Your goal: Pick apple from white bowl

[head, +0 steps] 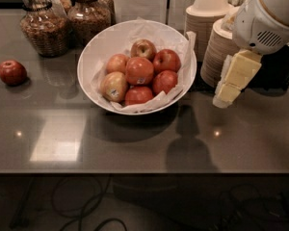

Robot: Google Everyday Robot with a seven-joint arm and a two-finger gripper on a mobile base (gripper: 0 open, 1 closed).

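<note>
The white bowl [96, 49], lined with crumpled white paper, stands at the middle back of the dark counter and holds several apples. The apple [139, 70], round and evenly red-orange with a small pale sticker, lies on top in the middle of the pile. Paler yellow-blushed apples [114, 86] lie to its left and behind it. My gripper [227, 94], with cream-yellow fingers below a white arm housing, hangs above the counter to the right of the bowl, just beyond its rim and apart from it. It holds nothing.
A small dark red apple [11, 72] lies alone at the counter's left. Two glass jars [42, 28] stand at the back left. Stacks of beige disposable bowls [209, 25] stand at the back right, behind my arm. The counter's front edge runs along the bottom.
</note>
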